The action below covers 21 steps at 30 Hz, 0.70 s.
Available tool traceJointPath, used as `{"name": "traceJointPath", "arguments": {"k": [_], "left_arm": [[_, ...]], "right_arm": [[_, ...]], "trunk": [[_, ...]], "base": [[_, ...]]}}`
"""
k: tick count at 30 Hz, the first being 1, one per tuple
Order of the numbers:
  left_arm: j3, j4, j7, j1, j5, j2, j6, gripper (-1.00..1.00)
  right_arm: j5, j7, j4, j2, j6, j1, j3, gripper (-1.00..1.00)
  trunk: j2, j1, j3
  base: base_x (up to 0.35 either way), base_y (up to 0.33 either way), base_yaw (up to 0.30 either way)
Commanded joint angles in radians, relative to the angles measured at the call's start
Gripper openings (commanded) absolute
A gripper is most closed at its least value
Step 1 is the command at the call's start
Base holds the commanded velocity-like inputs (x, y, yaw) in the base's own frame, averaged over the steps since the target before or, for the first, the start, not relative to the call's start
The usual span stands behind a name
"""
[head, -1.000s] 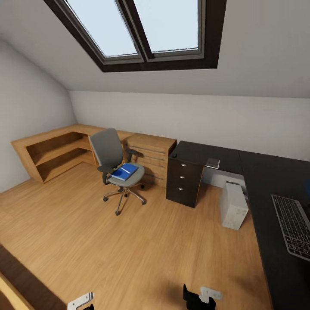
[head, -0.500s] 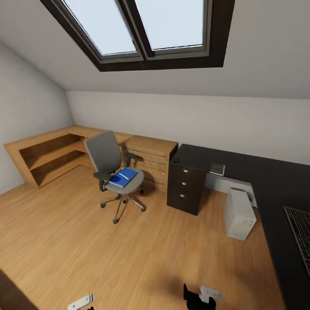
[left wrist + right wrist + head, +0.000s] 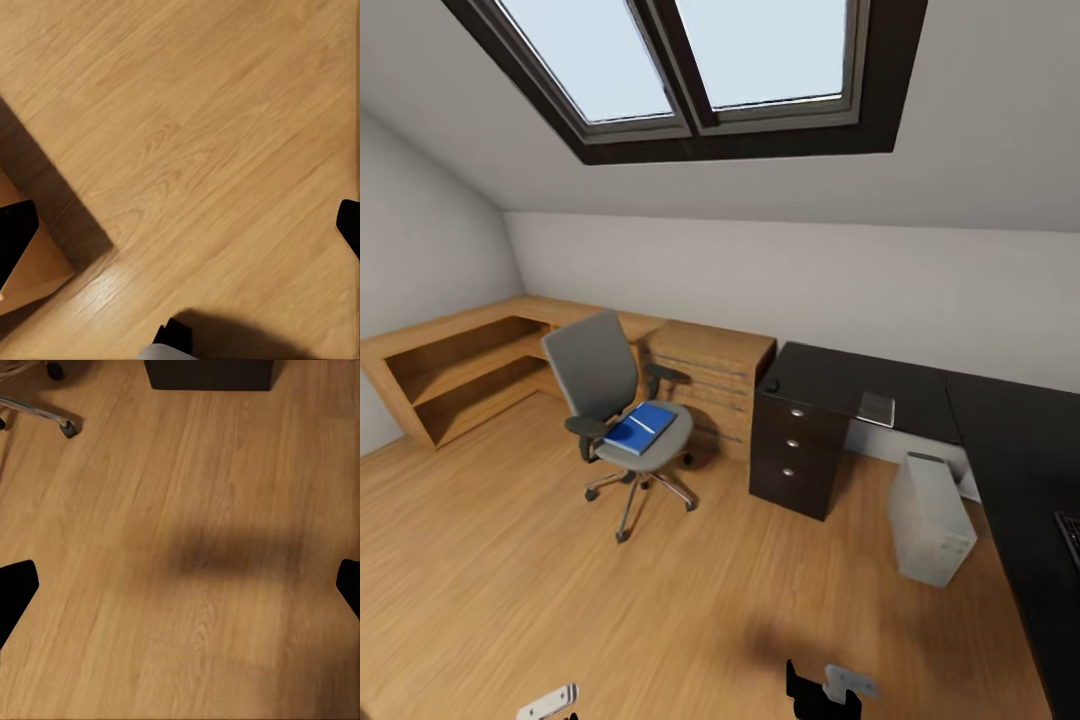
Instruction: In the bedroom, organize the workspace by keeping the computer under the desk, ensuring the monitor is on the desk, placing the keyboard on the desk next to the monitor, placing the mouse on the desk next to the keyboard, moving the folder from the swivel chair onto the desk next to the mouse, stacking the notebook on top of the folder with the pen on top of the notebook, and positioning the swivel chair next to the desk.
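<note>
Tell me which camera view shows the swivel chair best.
The head view shows it best: the whole swivel chair stands on the wooden floor with the blue folder on its seat, in front of the wooden dresser. The right wrist view catches just a chrome leg with a castor. The left wrist view looks at floor.

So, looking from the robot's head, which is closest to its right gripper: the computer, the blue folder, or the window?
From the right gripper, low in the head view:
1. The computer, on the floor just ahead, to the right.
2. The blue folder, on the chair seat, farther left.
3. The window, high overhead.
</note>
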Motion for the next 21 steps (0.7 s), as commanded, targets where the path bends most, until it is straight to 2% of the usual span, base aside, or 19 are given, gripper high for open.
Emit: {"name": "traceJointPath", "arguments": {"k": [1,21], "left_arm": [[0.001,-0.002,0.002,0.000,0.010,-0.001,0.004,1.00],[0.001,-0.002,0.002,0.000,0.010,-0.001,0.004,1.00]], "right_arm": [[-0.008,-0.001,0.001,0.000,-0.003,-0.001,0.008,1.00],[-0.008,-0.001,0.001,0.000,-0.003,-0.001,0.008,1.00]], "trunk": [[-0.001,0.001,-0.001],[-0.001,0.001,-0.001]], "base": [[0.332,0.000,0.000],[0.332,0.000,0.000]]}}
